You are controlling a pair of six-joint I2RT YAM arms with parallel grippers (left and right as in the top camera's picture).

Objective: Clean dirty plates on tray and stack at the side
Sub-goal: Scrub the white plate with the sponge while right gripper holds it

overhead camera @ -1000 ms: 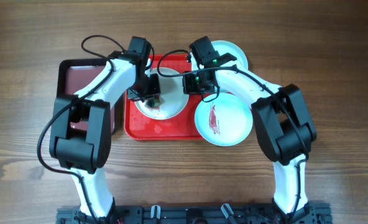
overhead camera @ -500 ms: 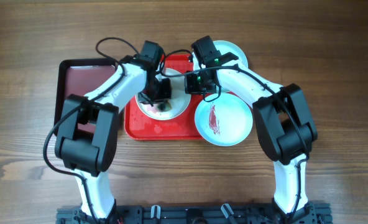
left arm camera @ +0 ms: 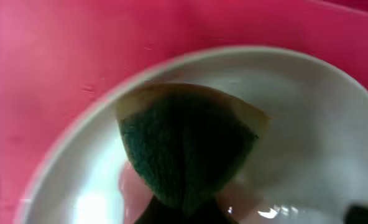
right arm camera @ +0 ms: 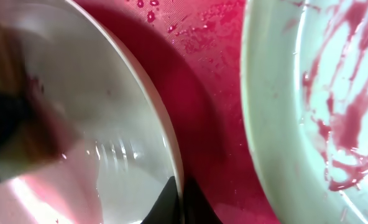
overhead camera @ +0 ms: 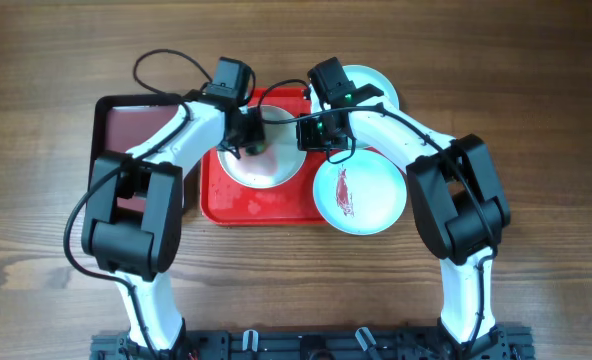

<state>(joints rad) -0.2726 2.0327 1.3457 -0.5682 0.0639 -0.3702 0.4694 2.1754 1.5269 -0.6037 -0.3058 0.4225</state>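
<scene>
Crowding the red tray (overhead camera: 246,208), a sauce-smeared aqua plate (overhead camera: 361,195) overlaps its right rim, and a second aqua plate (overhead camera: 374,85) lies beyond it. A maroon tray (overhead camera: 126,125) sits to the left. The white plate (overhead camera: 271,172) lies on the red tray. The right end effector (overhead camera: 311,135) pinches its rim, while the left end effector (overhead camera: 248,138) clamps a green sponge (left arm camera: 187,143) against it. The right wrist view shows droplets (right arm camera: 193,34) on the tray. The worktop (overhead camera: 536,100) is brown wood.

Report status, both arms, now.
Left end effector shut on sponge, in white plate. Right end effector pinching that plate's rim, on red tray. Smeared aqua plate alongside, uncleaned. Nothing in the way.
</scene>
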